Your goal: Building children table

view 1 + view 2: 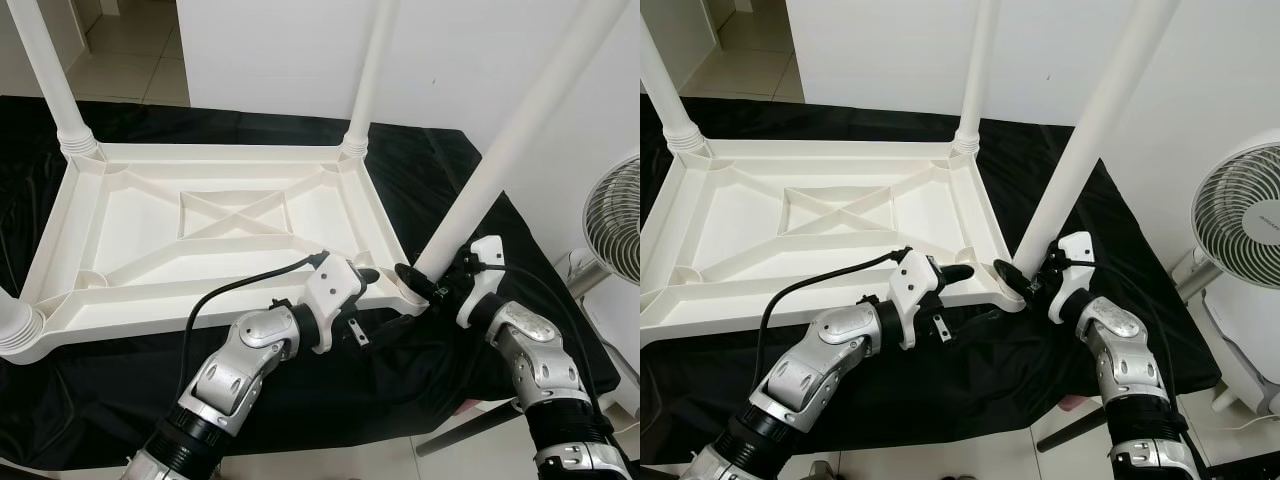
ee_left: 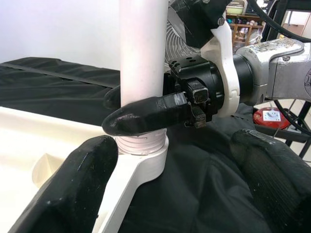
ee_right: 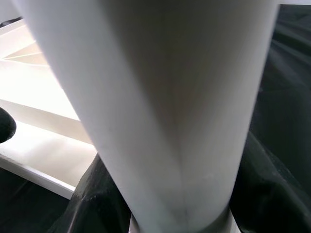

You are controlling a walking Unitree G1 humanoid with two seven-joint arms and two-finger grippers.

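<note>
A white plastic table (image 1: 380, 220) lies upside down on a black cloth. Three of its legs stand upright in corner sockets, the far right one (image 1: 368, 70) among them. A fourth white leg (image 1: 510, 140) leans to the right, its threaded base in the near right corner socket (image 2: 141, 162). My right gripper (image 1: 415, 280) is shut on this leg just above the socket, and one finger (image 2: 146, 119) wraps around its front. My left gripper (image 1: 365, 285) is open at the same corner, its fingers (image 2: 73, 189) spread on either side of the socket without touching the leg.
A white standing fan (image 1: 615, 215) is close on the right, beside the cloth's edge. The black cloth (image 1: 420, 170) covers the low surface under the table. Tiled floor (image 1: 330, 460) runs along the near edge. A white wall stands behind.
</note>
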